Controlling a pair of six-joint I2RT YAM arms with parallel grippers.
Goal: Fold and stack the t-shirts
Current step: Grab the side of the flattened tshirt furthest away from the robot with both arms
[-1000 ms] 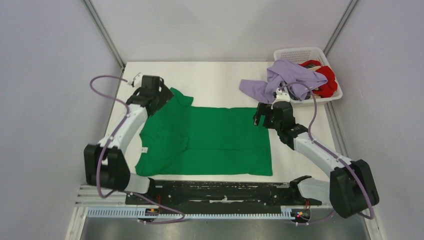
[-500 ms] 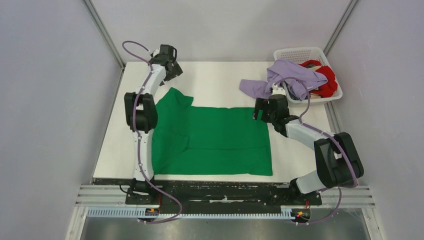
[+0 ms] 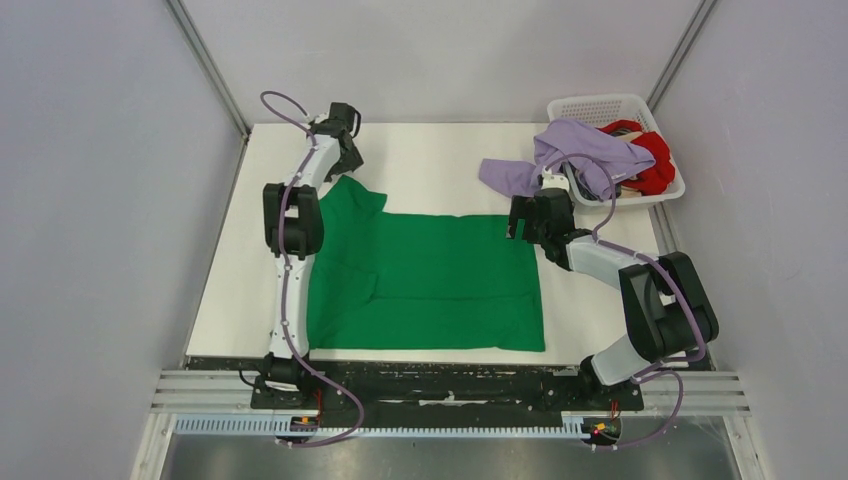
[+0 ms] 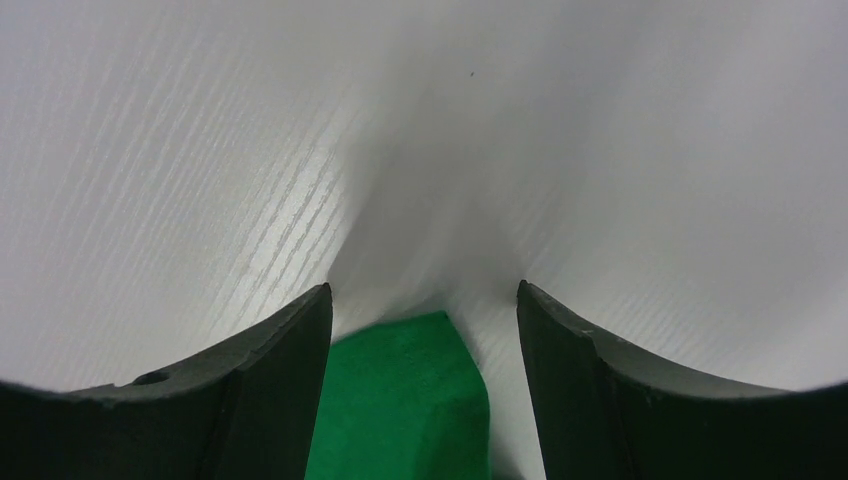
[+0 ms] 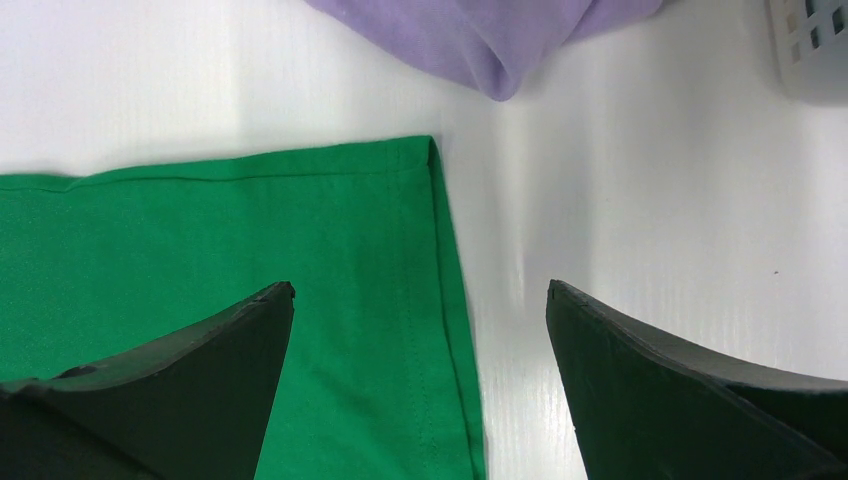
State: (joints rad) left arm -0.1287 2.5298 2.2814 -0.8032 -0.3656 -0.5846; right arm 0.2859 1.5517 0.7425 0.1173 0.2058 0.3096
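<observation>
The bright green t-shirt (image 3: pixel 430 280) lies spread flat in the middle of the table, its left side folded in. My left gripper (image 3: pixel 349 167) is open at the far left, just beyond the shirt's far sleeve; in the left wrist view (image 4: pixel 423 290) a green cloth tip (image 4: pixel 410 400) lies between the spread jaws. My right gripper (image 3: pixel 516 222) is open over the shirt's far right corner (image 5: pixel 400 170), straddling its right hem (image 5: pixel 420 288). The lavender t-shirt (image 3: pixel 575 150) drapes from the basket onto the table and shows in the right wrist view (image 5: pixel 480 30). The red t-shirt (image 3: pixel 655 160) lies in the basket.
The white lattice basket (image 3: pixel 600 108) stands at the far right corner; its edge shows in the right wrist view (image 5: pixel 810 50). Grey walls close in the table on the left, back and right. Bare white tabletop lies beyond the green shirt.
My left arm has stretched out and its gripper has moved from over the green sleeve toward the far left edge. My right gripper has stayed at the far right corner while its elbow rose.
</observation>
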